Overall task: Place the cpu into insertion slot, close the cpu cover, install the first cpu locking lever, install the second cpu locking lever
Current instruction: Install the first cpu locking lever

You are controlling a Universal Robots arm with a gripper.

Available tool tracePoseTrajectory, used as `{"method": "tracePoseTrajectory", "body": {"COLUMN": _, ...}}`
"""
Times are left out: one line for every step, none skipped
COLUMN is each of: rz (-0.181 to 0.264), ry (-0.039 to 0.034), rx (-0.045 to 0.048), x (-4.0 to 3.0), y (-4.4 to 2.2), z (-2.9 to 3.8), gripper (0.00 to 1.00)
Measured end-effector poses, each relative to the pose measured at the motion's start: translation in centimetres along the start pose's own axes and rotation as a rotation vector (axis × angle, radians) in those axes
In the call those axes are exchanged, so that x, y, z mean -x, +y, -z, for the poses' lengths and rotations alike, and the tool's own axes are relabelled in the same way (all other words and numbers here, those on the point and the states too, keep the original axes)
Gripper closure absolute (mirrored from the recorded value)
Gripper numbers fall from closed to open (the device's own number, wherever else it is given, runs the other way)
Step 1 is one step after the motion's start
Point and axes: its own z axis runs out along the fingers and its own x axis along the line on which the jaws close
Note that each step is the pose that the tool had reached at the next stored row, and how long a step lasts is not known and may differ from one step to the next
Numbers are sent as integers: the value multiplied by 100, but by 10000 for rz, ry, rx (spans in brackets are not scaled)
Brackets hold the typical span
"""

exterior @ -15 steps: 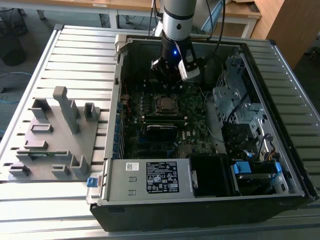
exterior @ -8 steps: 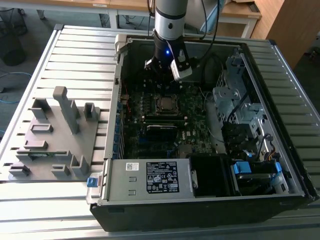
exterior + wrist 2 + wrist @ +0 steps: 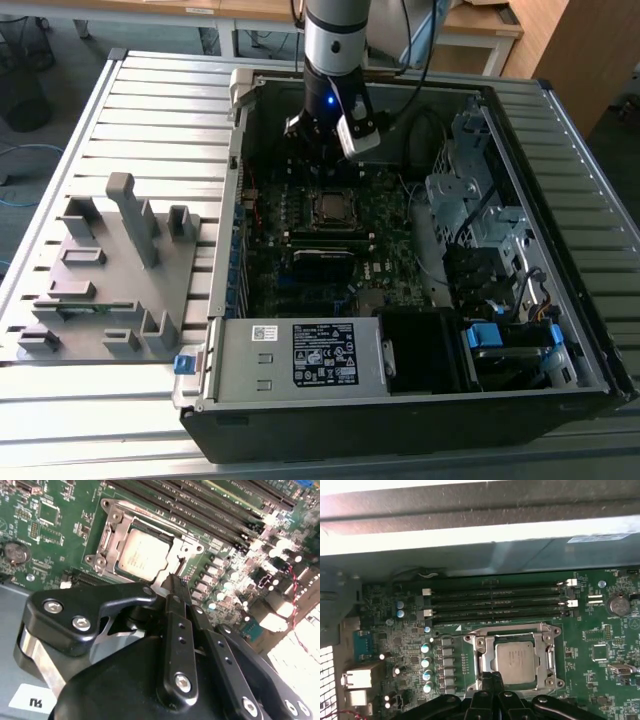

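Seeing cpu seated under the lowered cover; my claw is pinched fully shut, holding nothing, tip at the cover's edge. A closed tip pushes better, I'd guess.

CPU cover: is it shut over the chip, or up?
Shut: the cpu cover lies flat, framing the cpu in both wrist views.

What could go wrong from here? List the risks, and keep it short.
1. The claw has its tip at the edge of the cover, right beside the cpu. A hard or off-angle push there might bend the thin cover or load the cpu unevenly.
2. Capacitors stand close beside the cover. A sideways slip of the claw could knock them.
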Motion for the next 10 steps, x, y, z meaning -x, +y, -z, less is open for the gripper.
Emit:
{"method": "tracePoseTrajectory", "body": {"rz": 0, "ry": -1, "rx": 0, "x": 0, "y": 0, "z": 16, "gripper": 90}}
{"method": "tracePoseTrajectory", "body": {"rz": 0, "ry": -3, "rx": 0, "x": 0, "y": 0, "z": 32, "gripper": 90}}
{"method": "tracePoseTrajectory", "body": {"rz": -1, "ry": -2, "rx": -1, "x": 0, "y": 1, "z": 48, "gripper": 90}}
{"method": "tracePoseTrajectory", "body": {"rz": -1, "ry": -2, "rx": 0, "x": 0, "y": 1, "z": 63, "gripper": 90}}
{"method": "tracePoseTrajectory", "body": {"rz": -1, "ry": -3, "rx": -1, "x": 0, "y": 1, "z": 75, "gripper": 90}}
{"method": "tracePoseTrajectory", "body": {"rz": -1, "ry": -2, "rx": -1, "x": 0, "y": 1, "z": 83, "gripper": 90}}
{"method": "tracePoseTrajectory", "body": {"rz": -1, "ry": -3, "rx": 1, "x": 0, "y": 1, "z": 84, "gripper": 90}}
{"method": "tracePoseTrajectory", "body": {"rz": -1, "ry": -3, "rx": 1, "x": 0, "y": 1, "z": 84, "gripper": 90}}
{"method": "tracePoseTrajectory", "body": {"rz": -1, "ry": -4, "rx": 2, "x": 0, "y": 1, "z": 84, "gripper": 90}}
{"method": "tracePoseTrajectory", "body": {"rz": -1, "ry": -4, "rx": 1, "x": -2, "y": 1, "z": 84, "gripper": 90}}
